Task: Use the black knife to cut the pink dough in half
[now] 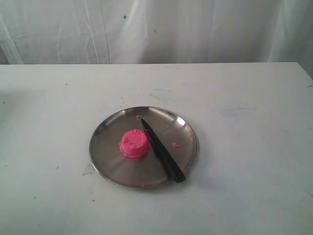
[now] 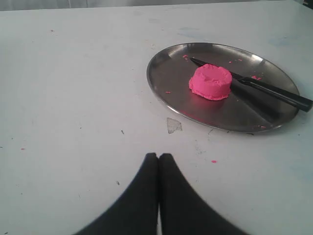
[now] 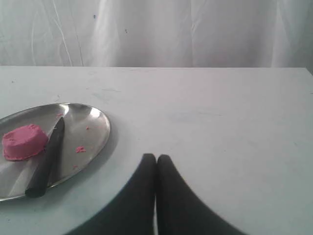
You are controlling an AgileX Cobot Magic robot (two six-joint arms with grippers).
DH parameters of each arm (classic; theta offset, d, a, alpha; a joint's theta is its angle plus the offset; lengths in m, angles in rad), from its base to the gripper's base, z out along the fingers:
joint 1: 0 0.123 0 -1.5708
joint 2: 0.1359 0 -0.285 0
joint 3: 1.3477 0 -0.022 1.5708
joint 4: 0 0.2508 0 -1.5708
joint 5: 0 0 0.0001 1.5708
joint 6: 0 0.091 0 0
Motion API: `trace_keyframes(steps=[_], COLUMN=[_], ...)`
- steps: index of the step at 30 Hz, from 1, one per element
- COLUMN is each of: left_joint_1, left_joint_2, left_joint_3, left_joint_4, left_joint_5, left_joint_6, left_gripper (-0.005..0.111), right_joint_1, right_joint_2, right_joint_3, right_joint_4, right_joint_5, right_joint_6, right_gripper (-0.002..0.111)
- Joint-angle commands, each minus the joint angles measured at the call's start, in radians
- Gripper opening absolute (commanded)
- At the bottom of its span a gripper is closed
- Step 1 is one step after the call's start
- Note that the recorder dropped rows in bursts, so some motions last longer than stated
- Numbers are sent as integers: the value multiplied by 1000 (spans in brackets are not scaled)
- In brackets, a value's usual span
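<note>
The pink dough (image 1: 134,144) is one whole round puck lying left of centre on the steel plate (image 1: 107,161). Just to its right lies the black knife (image 1: 162,152), slanted across the plate, tip toward the back and handle over the front rim. The left wrist view shows the pink dough (image 2: 211,82), the black knife (image 2: 264,89) and my left gripper (image 2: 158,156), which is shut and empty over bare table well short of the plate. My right gripper (image 3: 156,157) is likewise shut and empty, off to the side of the pink dough (image 3: 24,141) and black knife (image 3: 48,160). Neither gripper appears in the exterior view.
Tiny pink crumbs (image 1: 175,144) dot the plate. A scrap of clear tape (image 2: 173,125) sticks to the white table (image 1: 244,147) near the plate's rim. A white curtain (image 1: 156,29) hangs behind the table's far edge.
</note>
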Motion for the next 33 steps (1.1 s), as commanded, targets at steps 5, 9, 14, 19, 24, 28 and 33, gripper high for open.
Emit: trace_keyframes(steps=[5,9,14,19,24,28,33], left_joint_1=[1,1,1,1,1,1,1], left_joint_2=[-5,-5,-5,-5,-5,-5,-5], left_joint_3=[4,4,4,4,4,4,4], left_joint_4=[-7,-7,-7,-7,-7,-7,-7], left_joint_5=[-1,-1,-1,-1,-1,-1,-1], left_joint_6=[-8,-8,-8,-8,-8,-8,-8], left_gripper=[0,0,0,0,0,0,0], right_joint_1=[-5,-5,-5,-5,12,75,164], right_joint_2=[-6,-6,-6,-6,-6,63,288], right_joint_3=[5,5,5,5,-78,-255,-449], right_joint_4=[-2,218,253,253,178,175,223], right_joint_5=[-105,-290,-457,-573,-217,17,215], right_joint_6=[-27,207,285,300,428,241,-17], right_gripper=[0,0,0,0,0,0,0])
